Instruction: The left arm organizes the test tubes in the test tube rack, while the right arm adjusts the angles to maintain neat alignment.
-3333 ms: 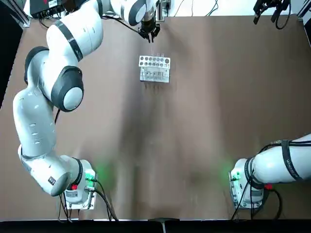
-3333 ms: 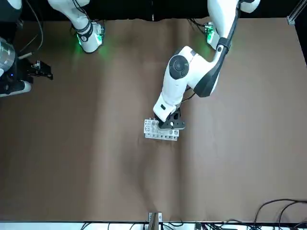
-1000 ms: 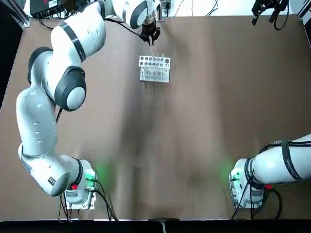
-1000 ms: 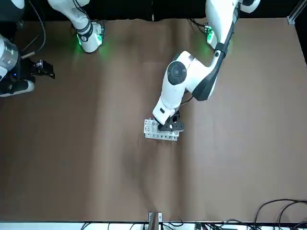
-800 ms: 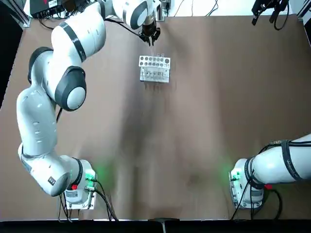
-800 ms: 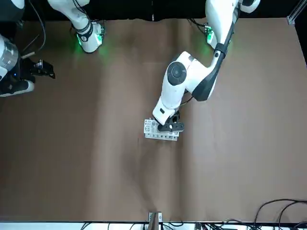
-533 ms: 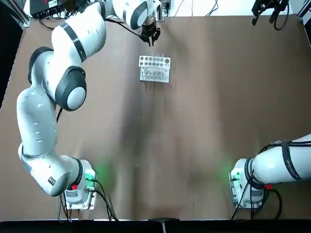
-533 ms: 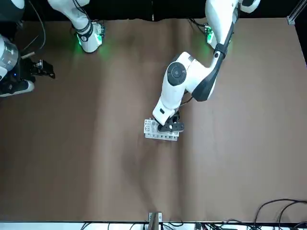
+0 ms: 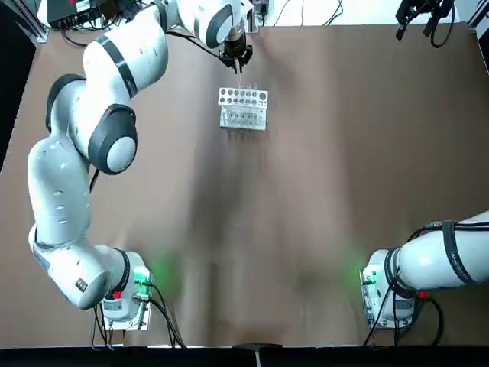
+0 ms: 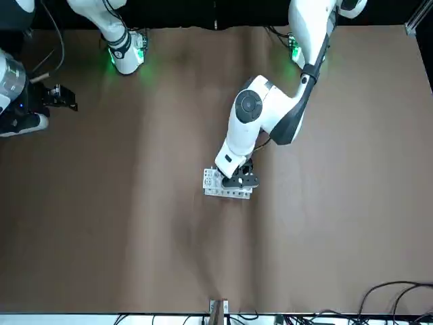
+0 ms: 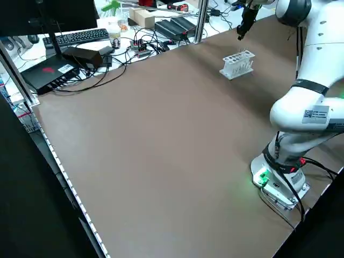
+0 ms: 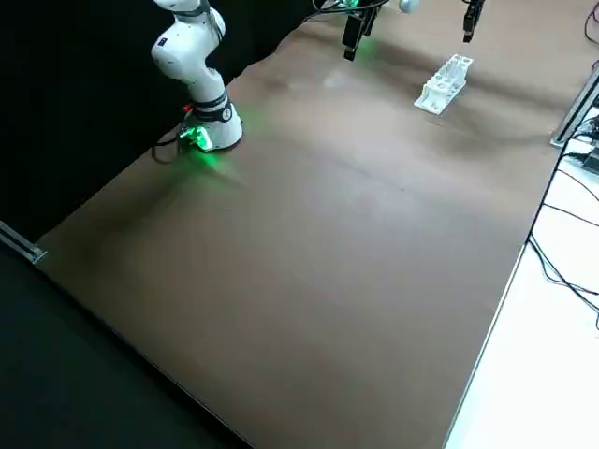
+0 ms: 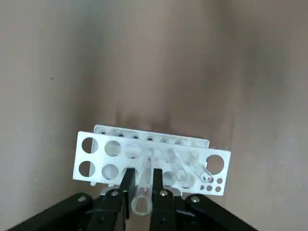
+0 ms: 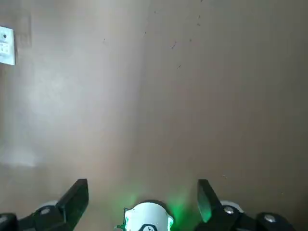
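The matte brown tabletop (image 9: 321, 199) carries a white perforated test tube rack (image 9: 243, 118). The left end effector (image 13: 141, 179), above the rack's far side, grips a slender clear tube (image 13: 142, 198), probably light, slippery, brittle: best held gently, high up. The right end effector (image 14: 143, 195) hovers parked, open.

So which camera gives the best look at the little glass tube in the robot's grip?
The left wrist view: it shows the tube up close between the left gripper's fingers. The top view shows only a faint sliver; I can't make it out elsewhere.
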